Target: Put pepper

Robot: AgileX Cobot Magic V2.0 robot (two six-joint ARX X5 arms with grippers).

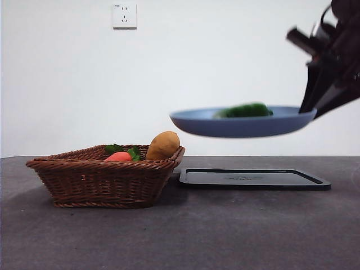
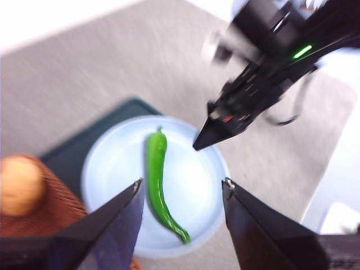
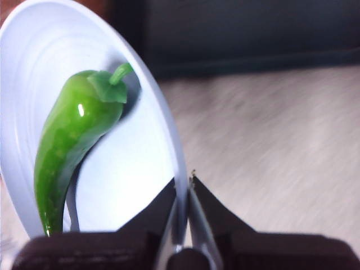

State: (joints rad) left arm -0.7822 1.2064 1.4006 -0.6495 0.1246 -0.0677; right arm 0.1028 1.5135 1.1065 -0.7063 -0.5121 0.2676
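The green pepper [image 1: 244,111] [image 2: 158,180] [image 3: 70,140] lies on a pale blue plate [image 1: 242,125] [image 2: 191,185] [image 3: 138,163] that hangs in the air above the black tray [image 1: 253,178]. My right gripper [image 3: 184,183] is shut on the plate's rim and carries it; in the front view this arm [image 1: 332,67] comes in from the upper right. My left gripper [image 2: 181,188] is open and is held high and well away from the plate, pointing toward it, out of sight of the front view.
A brown wicker basket [image 1: 101,177] stands at the left with a tan potato [image 1: 163,145] [image 2: 19,185] and a red-orange vegetable with green leaves [image 1: 119,155] in it. The black tray lies flat on the dark table just right of the basket.
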